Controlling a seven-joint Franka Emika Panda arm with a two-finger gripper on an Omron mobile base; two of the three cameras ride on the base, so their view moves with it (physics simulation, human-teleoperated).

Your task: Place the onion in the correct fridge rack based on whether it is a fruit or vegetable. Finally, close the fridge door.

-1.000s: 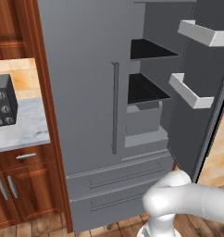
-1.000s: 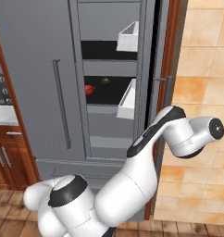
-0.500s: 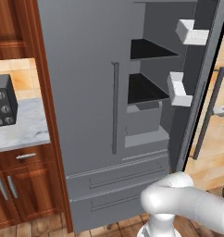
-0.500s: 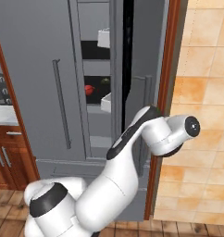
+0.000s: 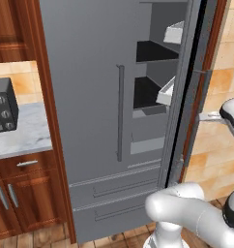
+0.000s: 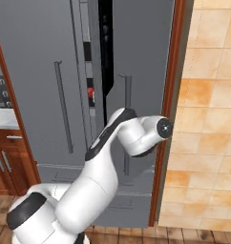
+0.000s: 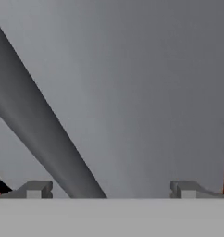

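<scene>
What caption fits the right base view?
Arm pressed against the partly open fridge door, the onion visible through the remaining gap.

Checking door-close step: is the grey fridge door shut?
Ajar: the grey fridge door leaves a dark gap showing the red-maroon onion.

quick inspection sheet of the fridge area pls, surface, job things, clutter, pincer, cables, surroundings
surface: marble counter at left.
job things: onion seen through the door gap, on the fridge rack; fridge door partly open, a wide gap left.
clutter: dark appliance with knobs on the counter.
pincer: pincer open, nothing between the fingertips, facing the door's grey face close up, door handle crossing diagonally in front.
cables: nothing seen.
surroundings: wood cabinets left, tan tiled wall right, wood floor.
</scene>
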